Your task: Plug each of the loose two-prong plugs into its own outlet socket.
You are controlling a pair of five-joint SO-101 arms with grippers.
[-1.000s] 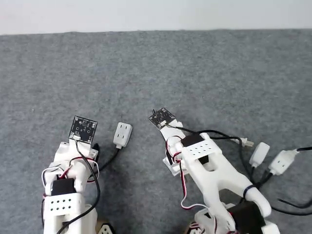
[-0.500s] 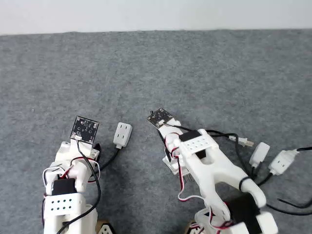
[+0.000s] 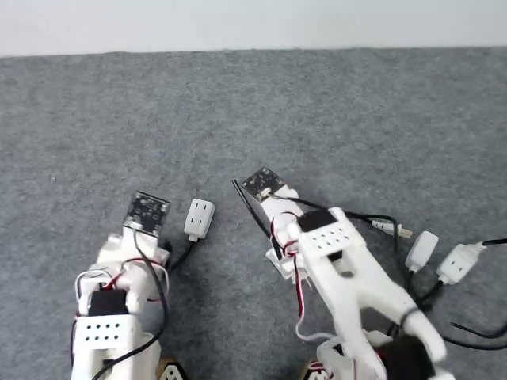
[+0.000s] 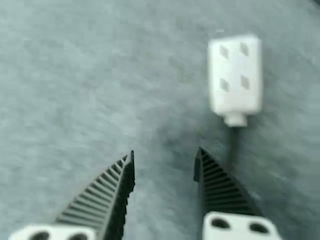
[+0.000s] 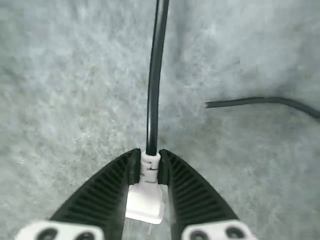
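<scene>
While my right gripper (image 5: 148,156) squeezes a plug (image 5: 145,197), it has turned a little toward the socket (image 3: 199,218); my left gripper (image 4: 164,161), open, has slid close beside it, ready to help.

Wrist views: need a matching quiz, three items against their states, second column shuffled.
Things:
1. left gripper
2. right gripper
3. outlet socket

States:
A. shut on the white plug
B. lying on the grey mat, slots empty
C. open, holding nothing

Pairs: 1-C, 2-A, 3-B
</scene>
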